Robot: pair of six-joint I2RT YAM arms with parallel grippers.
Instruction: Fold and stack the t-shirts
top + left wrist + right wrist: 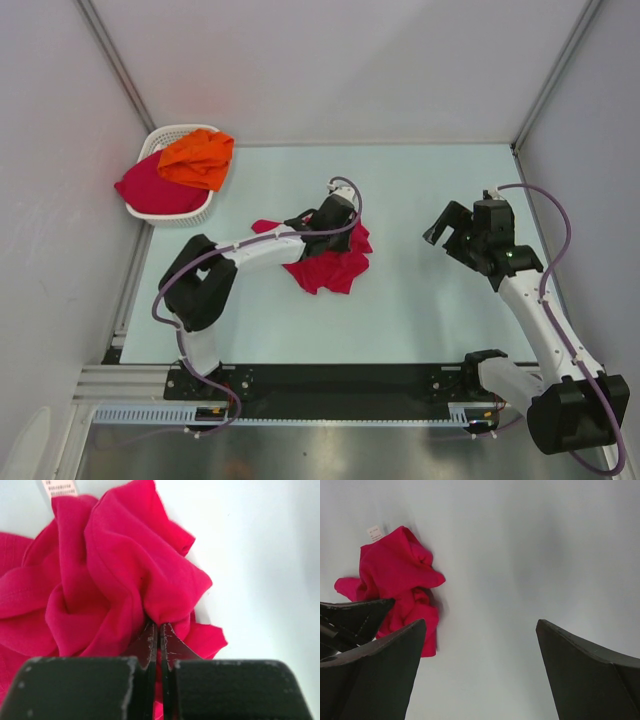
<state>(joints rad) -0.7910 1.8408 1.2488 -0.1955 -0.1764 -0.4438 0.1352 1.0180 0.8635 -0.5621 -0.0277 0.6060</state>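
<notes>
The crimson shirt [335, 270], bunched at frame centre on the table [420, 310], is clamped by the left end effector [159, 630], while the right end effector [447, 235] is seen with jaws apart, well to the shirt's right.

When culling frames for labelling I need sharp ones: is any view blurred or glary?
Top external: even light, sharp, no glare. Left wrist: crimson t-shirt crisp, left gripper slightly soft. Right wrist: right gripper dark and blurred, the t-shirt mildly soft.
</notes>
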